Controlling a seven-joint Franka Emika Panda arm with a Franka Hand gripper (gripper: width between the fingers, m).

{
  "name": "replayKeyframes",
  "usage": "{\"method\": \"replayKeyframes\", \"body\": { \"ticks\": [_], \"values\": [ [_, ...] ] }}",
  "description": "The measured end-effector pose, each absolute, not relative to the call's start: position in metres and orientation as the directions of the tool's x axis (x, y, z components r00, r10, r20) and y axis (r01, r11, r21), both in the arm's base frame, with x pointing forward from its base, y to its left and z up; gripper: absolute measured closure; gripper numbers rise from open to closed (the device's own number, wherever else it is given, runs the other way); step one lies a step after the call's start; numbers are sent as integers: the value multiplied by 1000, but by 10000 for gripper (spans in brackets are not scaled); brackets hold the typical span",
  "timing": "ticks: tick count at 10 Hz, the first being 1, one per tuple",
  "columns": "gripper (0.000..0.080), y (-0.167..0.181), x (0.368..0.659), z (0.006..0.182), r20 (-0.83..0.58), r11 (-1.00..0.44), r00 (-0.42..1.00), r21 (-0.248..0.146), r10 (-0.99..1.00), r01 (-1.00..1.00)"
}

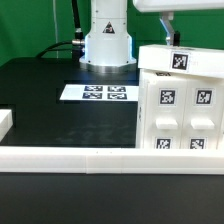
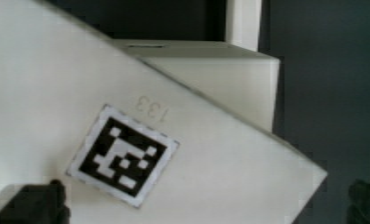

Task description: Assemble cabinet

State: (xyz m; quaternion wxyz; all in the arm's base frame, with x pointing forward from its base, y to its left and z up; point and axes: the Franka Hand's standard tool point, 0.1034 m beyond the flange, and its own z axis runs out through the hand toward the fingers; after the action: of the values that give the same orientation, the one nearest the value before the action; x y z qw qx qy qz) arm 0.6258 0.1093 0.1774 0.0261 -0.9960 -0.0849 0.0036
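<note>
The cabinet (image 1: 182, 105) is a large white box with several black-and-white tags, standing on the exterior view's right side of the black table. My gripper (image 1: 170, 34) hangs just above its top rear edge. In the wrist view the cabinet's white panel (image 2: 226, 130) with one tag (image 2: 125, 156) fills the picture and runs between my two dark fingers (image 2: 33, 204). The jaws stand wide apart on either side of the panel, and a gap shows beside the right finger. The gripper (image 2: 200, 206) is open and holds nothing.
The marker board (image 1: 100, 93) lies flat mid-table in front of the robot base (image 1: 106, 42). The long white L-shaped rail (image 1: 90, 158) runs along the front edge and up the exterior view's left side (image 1: 6, 124). A green backdrop stands behind.
</note>
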Motion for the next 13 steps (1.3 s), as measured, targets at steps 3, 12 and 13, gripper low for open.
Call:
{"method": "replayKeyframes", "body": {
  "ticks": [3,12,13],
  "values": [
    [2,105,626,175,6,-880,881,-37,473,473],
    [125,90,612,154,-21,-607,607,-17,795,795],
    [241,89,612,154,-22,-609,608,-16,793,793]
  ]
}}
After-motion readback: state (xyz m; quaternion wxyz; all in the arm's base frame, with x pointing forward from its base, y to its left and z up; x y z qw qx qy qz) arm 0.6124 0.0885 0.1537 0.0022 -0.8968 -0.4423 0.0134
